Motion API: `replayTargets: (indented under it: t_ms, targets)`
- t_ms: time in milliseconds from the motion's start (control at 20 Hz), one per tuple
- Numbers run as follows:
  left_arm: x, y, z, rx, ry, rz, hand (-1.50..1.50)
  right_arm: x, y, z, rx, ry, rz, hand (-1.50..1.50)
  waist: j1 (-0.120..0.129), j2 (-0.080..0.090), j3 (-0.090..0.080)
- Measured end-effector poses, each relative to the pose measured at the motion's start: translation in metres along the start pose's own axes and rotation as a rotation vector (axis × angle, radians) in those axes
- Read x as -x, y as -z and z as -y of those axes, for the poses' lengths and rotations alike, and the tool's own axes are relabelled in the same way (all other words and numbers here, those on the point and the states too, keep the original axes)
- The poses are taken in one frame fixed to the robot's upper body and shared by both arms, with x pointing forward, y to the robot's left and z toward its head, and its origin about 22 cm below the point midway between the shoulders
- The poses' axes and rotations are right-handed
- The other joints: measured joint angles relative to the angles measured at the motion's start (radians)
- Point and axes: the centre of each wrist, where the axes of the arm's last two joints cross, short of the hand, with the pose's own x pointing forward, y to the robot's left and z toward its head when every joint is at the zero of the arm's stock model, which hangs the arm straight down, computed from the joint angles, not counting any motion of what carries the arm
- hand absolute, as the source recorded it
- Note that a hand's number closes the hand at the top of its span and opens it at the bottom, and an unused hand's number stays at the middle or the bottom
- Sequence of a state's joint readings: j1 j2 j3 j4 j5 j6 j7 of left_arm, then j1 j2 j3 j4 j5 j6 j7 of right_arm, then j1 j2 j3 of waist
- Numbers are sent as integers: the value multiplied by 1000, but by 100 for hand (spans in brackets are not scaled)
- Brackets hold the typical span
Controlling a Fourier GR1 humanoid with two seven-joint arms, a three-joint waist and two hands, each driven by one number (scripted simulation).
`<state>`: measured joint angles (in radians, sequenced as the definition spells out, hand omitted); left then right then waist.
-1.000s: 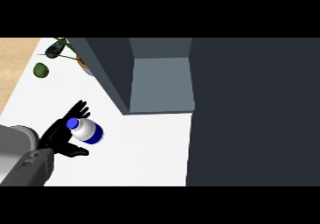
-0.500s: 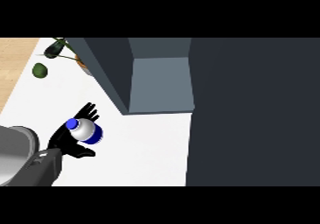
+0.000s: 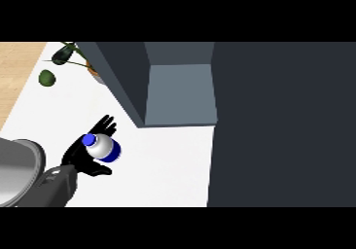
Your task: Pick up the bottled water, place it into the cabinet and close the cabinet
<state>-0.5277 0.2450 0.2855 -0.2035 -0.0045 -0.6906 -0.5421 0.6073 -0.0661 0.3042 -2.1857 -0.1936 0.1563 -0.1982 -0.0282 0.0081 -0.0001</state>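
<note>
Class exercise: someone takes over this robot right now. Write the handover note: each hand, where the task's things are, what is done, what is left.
Left hand: open beside the bottled water, at the view's lower left over the white counter.
Right hand: not in view.
Cabinet: open, its grey inside showing, up and right of the bottle.
Done: hand brought to the bottle.
Left: grasp the bottle, carry it into the cabinet, release, close the cabinet.
Also there: a leafy plant at upper left.

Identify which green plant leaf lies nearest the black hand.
The lone bright-green oval leaf, lowest in the view, set apart below the darker green leaves; it is closest to the black left hand.
</note>
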Motion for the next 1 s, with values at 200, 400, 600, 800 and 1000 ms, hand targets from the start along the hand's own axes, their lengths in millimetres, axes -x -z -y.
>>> replayTargets:
  t_ms: [200,400,600,800,1000]
  targets:
    - [0,1,1,21,-5,-7,150,1,-4,2,-3,4,-7,-150,-3,-1,1]
    - [2,8,9,69,4,-23,150,1,-8,6,0,5,-9,-150,-5,0,-1]
    - [6,11,15,88,-6,-27,150,-2,-3,6,6,7,-6,-150,-4,2,-2]
    - [6,17,20,102,-10,-25,150,0,-5,8,9,-4,-12,-150,0,0,-3]
    - [9,17,22,59,-10,22,150,7,-6,4,10,-1,-15,-150,2,-1,-3]
